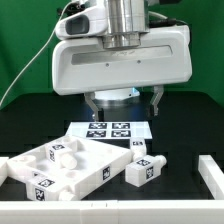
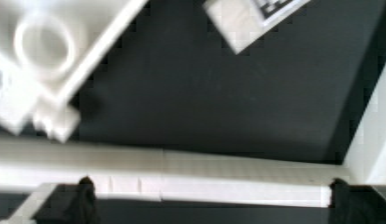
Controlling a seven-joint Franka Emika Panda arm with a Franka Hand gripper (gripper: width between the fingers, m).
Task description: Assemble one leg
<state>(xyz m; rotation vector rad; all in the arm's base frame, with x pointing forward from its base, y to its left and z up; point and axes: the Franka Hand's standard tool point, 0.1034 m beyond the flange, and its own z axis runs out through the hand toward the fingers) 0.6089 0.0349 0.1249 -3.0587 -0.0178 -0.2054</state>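
**The leg, a small white chunky plastic post with square tags [image 1: 143,169], lies free while our gripper [image 1: 125,103] hangs spread above**

In the exterior view we find the leg low in the frame, a little toward the exterior view's right of centre. It appears to lie on its side on the black table [image 1: 30,118]. It sits just beside the large flat white slab with holes [image 1: 60,168] that fills the lower left; we cannot tell whether the two touch. A second small tagged white piece [image 1: 136,146] sits just behind the leg, and the thin white marker board [image 1: 108,129] lies at mid-frame. Our gripper hangs over the long white bar at the front, clear of every part, its two fingers wide apart with nothing between them.

The wrist view is blurred. The dark fingertips [image 2: 65,203] stand far apart and hold nothing. A long white bar [image 2: 190,170] crosses near them. Farther off we see a holed white part, probably the slab, and a tagged corner [image 2: 261,14]. We cannot tell whether that corner belongs to the leg or to the marker board.

We judge the step in hand to be the reach for the leg. To do it well, we should centre the gripper over the middle of the post. We should turn the wrist so the fingers close across its narrow faces, then descend straight with the fingers spread. The slab and the neighbouring piece leave little room, so a skewed approach could nudge the leg.
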